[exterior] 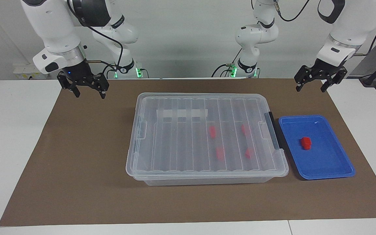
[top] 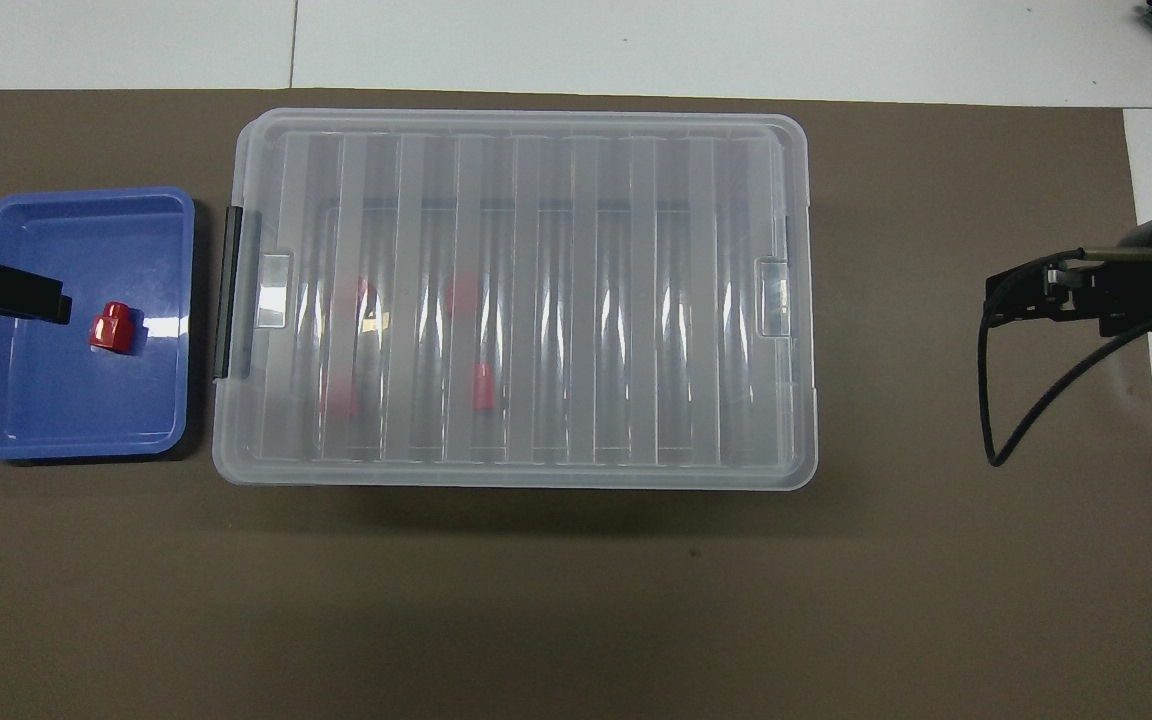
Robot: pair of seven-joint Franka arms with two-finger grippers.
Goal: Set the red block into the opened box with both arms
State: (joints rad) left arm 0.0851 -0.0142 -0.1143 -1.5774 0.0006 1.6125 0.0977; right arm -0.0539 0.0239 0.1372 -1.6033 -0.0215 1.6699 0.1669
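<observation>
block [exterior: 305,143] in tray [exterior: 335,169] | tray beside box [exterior: 204,176], left arm's end

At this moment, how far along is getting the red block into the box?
Nothing done yet. The box has its lid on, with other red blocks inside. The red block lies in the blue tray. Both the left gripper and right gripper hang open and empty. Left: lift the lid, pick, place.

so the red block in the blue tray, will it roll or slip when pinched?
The red block looks like small hard plastic, so probably stiff and light. Its faces look flat, so rolling seems unlikely, though a push might skate it across the glossy blue tray. The peaked top may slip; the flat sides seem safer.
</observation>
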